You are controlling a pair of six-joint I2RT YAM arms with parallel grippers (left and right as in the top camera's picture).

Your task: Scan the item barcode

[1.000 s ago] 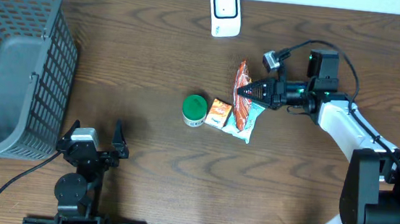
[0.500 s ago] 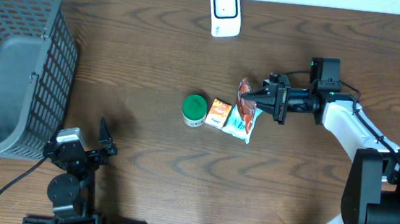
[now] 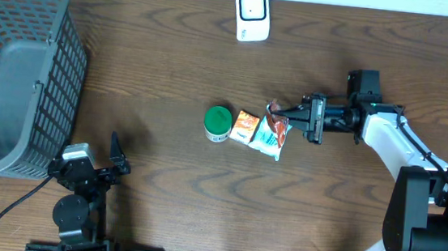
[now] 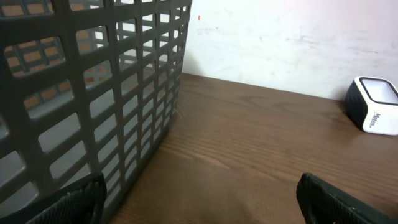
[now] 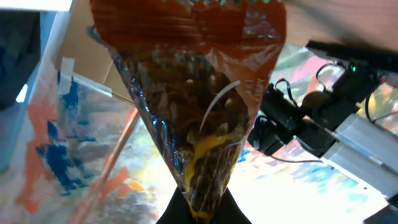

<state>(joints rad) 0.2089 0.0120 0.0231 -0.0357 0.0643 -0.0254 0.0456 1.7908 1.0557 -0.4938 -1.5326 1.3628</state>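
At far left of the overhead view, a dark grey plastic lattice basket [image 3: 18, 67]. Just below it, at lower left, the left gripper [image 3: 91, 161], spread wide and holding nothing. In mid-frame, lying in a row on the brown wooden table [image 3: 156, 63]: a round green-lidded tub [image 3: 218, 123], a small orange carton [image 3: 245, 127] and a flat white-and-teal packet [image 3: 273, 139]. Just right of centre, the right gripper [image 3: 288, 113], clenched on the task's thing, a clear orange-topped snack bag [image 3: 274, 109], pinched by one narrow end over the packet's upper edge. At top centre, well apart from it, a small white box-shaped scanner [image 3: 252, 14].

Best to carry the bag up-frame to the scanner, turn the barcode side toward its window, keep the film flat and pause there. No harder squeeze needed; probably crinkly and slippery stuff.

No barcode to be found on the bag in any view. From the right wrist, the bag's see-through belly filling the middle of the frame, with dark fingertips [image 5: 171, 219] cut off at the bottom edge. Cannot tell whether lifted clear of the packet or brushing it.
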